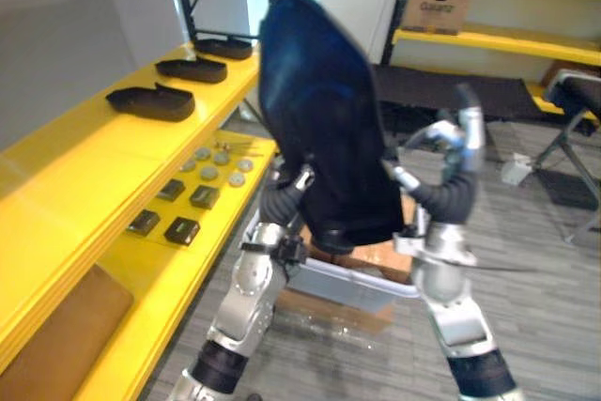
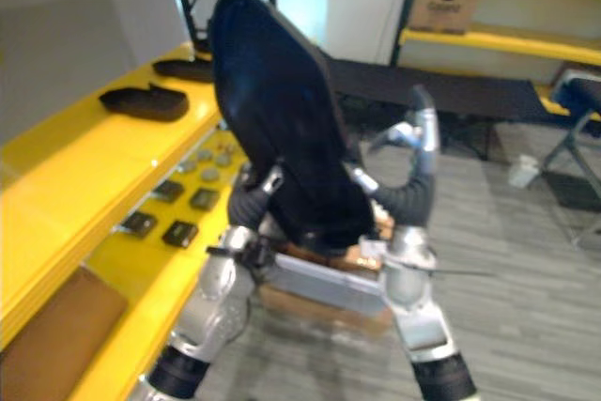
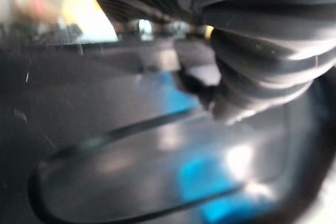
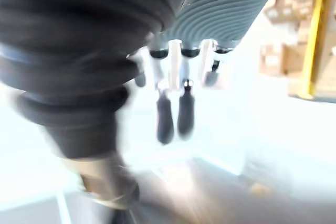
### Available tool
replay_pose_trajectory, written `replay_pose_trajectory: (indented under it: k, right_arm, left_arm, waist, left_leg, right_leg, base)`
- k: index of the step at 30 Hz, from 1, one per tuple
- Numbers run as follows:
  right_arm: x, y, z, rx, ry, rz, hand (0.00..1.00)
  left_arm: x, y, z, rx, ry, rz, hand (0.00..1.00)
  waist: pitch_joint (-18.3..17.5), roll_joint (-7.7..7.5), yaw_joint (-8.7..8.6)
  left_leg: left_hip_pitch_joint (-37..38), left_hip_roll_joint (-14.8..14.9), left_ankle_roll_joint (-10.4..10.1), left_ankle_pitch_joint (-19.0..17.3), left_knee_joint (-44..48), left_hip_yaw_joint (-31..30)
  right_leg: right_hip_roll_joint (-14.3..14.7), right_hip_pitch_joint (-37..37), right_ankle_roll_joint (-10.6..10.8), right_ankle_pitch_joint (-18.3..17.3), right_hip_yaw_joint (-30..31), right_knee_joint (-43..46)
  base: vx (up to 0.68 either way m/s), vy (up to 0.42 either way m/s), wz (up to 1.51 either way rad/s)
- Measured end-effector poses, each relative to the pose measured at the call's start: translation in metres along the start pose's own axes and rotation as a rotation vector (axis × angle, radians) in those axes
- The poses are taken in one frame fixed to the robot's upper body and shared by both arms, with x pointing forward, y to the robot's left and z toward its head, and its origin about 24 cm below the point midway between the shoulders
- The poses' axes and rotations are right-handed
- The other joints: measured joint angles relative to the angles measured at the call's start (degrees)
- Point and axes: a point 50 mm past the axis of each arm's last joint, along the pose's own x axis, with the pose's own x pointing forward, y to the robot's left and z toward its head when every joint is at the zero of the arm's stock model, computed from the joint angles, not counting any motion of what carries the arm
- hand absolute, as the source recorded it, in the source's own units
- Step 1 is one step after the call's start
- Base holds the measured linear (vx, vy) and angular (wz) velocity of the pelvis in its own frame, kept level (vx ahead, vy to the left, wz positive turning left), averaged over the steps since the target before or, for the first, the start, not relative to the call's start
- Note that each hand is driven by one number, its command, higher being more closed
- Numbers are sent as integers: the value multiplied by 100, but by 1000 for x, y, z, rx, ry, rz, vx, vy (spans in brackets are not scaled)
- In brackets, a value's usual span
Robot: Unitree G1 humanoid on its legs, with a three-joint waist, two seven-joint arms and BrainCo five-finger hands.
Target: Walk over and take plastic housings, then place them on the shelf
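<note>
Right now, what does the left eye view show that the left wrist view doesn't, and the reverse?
Left eye view: the yellow shelf carrying three dark housings, small parts on its lower level, and the right hand raised with straight fingers beside the large dark housing. Left wrist view: that housing's glossy surface from very close, with blue reflections and a curved edge. Shared: the large dark housing and the left hand at it.
</note>
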Motion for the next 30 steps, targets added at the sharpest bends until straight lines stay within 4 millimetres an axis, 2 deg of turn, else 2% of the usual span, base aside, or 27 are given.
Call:
replay_pose_trajectory:
  k: [1, 2, 3, 5, 7, 9, 11, 17, 19, 23, 28, 30]
  right_arm:
    - [2, -12, 2, -10, -6, -43, 0]
    - [-1, -32, 2, -27, 19, -101, 0]
    - [-9, -46, -1, -25, 82, -125, 0]
    - [-26, -57, -12, 53, 226, -145, 0]
    - [-51, -68, -27, 133, 384, -195, 0]
    - [-91, -77, -40, 131, 564, -267, 0]
    - [-118, -86, -45, 93, 670, -319, 0]
    - [-192, -116, -60, -62, 981, -440, 0]
    - [-208, -124, -59, -112, 1049, -484, 0]
    - [-211, -124, -59, -126, 1058, -505, 0]
    - [-189, -107, -67, -62, 1019, -379, 0]
    - [-179, -93, -76, -11, 1022, -276, 0]
  left_arm:
    - [-1, 12, -1, 23, 2, 67, 100]
    - [-3, 33, -1, 48, -1, 181, 100]
    - [-6, 47, 2, 63, -16, 255, 100]
    - [-10, 55, 10, 56, -62, 291, 100]
    - [-15, 50, 22, 33, -122, 279, 100]
    - [-21, 42, 36, 14, -209, 255, 100]
    - [-26, 40, 41, 8, -244, 251, 100]
    - [-45, 43, 23, 43, -158, 245, 100]
    - [-47, 42, 16, 49, -121, 227, 100]
    - [-53, 45, 11, 49, -89, 226, 100]
    - [-51, 55, 20, 82, -143, 296, 100]
    - [-50, 63, 34, 117, -210, 360, 100]
  waist:
    - [0, 0, -8]
    - [3, -5, -25]
    - [4, -8, -36]
    - [2, -13, -64]
    - [6, -21, -62]
    - [8, -16, -98]
    - [3, -6, -132]
    - [40, 20, -146]
    - [51, 35, -138]
    - [65, 49, -128]
    - [80, 46, -109]
    - [115, 34, -24]
  left_leg:
    - [4, 4, -4, -3, 0, 17]
    - [0, 14, -11, -8, 0, 35]
    - [-6, 17, -15, -10, 0, 35]
    - [-7, 11, -17, -13, 0, 35]
    - [-17, 0, -25, -27, 0, 32]
    - [-44, -6, -40, -43, 0, 42]
    - [-104, -3, -50, -52, 1, 54]
    - [-106, 14, -59, -125, 1, 209]
    - [-104, 6, -59, -134, 1, 207]
    - [-96, -3, -59, -138, 1, 189]
    - [-115, -32, -55, -138, 1, -13]
    - [-139, -68, -62, -137, 2, -259]
  right_leg:
    - [2, 0, 1, 1, 1, -9]
    - [8, -4, 9, 9, 1, -23]
    - [9, -6, 11, 12, -1, -25]
    - [3, -8, 11, 13, -4, -24]
    - [-5, -8, 9, 13, -6, -24]
    - [-7, -10, -1, 32, -4, -25]
    - [-5, -76, -3, 47, 2, -23]
    - [12, -158, 10, 72, 136, -43]
    - [6, -154, 12, 71, 134, -43]
    - [0, -134, 13, 71, 114, -46]
    - [-24, -48, 18, 45, -38, -62]
    - [-44, 108, 37, -13, -293, -103]
  base:
    - [22, -4, -10]
    - [27, -5, -5]
    - [43, -7, -2]
    - [47, -1, 2]
    - [52, 7, 2]
    - [62, 6, -1]
    - [44, 5, -4]
    - [28, 6, -12]
    - [11, 5, -2]
    - [1, 3, 1]
    - [-9, 8, 16]
    - [-20, 6, 49]
